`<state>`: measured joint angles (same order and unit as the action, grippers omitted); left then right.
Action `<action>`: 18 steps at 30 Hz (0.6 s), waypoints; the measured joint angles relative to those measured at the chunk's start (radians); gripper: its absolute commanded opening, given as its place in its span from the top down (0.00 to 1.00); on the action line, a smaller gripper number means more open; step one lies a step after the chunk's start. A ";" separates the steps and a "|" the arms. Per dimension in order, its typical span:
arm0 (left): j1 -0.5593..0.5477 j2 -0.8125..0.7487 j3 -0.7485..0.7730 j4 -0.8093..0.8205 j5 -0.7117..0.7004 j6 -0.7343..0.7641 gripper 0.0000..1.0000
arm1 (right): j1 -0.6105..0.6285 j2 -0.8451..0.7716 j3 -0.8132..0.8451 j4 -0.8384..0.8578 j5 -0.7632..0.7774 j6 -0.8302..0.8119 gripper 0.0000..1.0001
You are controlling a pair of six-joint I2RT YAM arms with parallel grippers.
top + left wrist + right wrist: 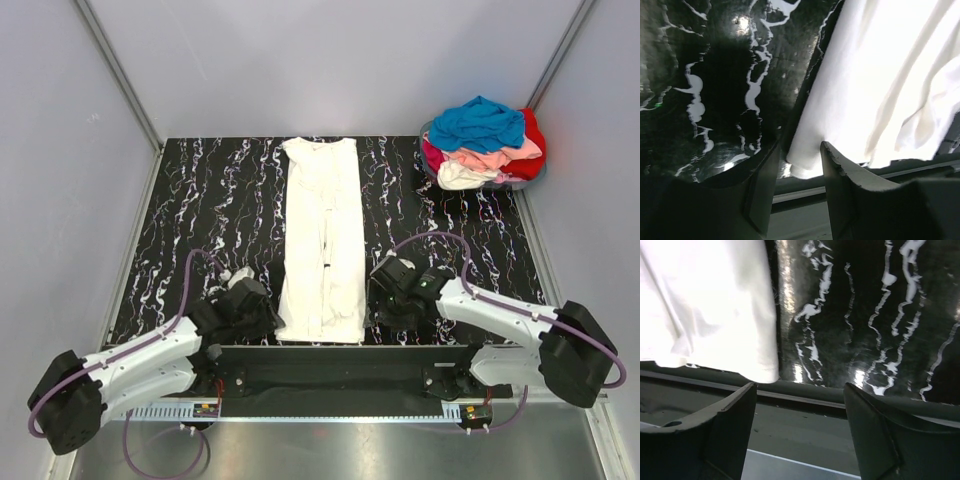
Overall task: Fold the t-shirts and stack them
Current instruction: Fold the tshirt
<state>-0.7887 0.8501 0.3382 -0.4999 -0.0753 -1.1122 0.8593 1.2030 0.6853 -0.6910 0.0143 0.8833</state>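
A cream-white t-shirt (322, 235) lies folded lengthwise into a long strip down the middle of the black marbled table (200, 220). My left gripper (262, 318) is open at the strip's near left corner (805, 157), which lies between the jaws. My right gripper (382, 305) is open just right of the near right corner (760, 365), a little above the table edge. The other t-shirts, bright blue (480, 122), pale pink (490, 157), red (535, 145) and cream (460, 177), lie heaped at the back right.
The heap sits in a basket (432, 165) at the table's back right corner. Grey walls close in the sides and back. A black rail (340, 360) runs along the near edge between the arm bases.
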 measured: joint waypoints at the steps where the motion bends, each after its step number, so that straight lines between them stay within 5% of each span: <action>1: 0.000 0.005 -0.008 0.022 0.010 -0.008 0.55 | -0.002 0.012 -0.001 0.018 -0.018 0.003 0.25; 8: -0.009 0.056 -0.034 0.169 0.043 -0.026 0.57 | -0.009 0.138 -0.003 0.152 -0.095 0.017 0.38; 18: -0.015 0.063 -0.038 0.195 0.046 -0.031 0.58 | -0.011 0.269 0.036 0.190 -0.150 0.002 0.75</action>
<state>-0.8036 0.9134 0.3000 -0.3046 -0.0296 -1.1435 0.8486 1.4715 0.7216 -0.5007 -0.1352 0.8852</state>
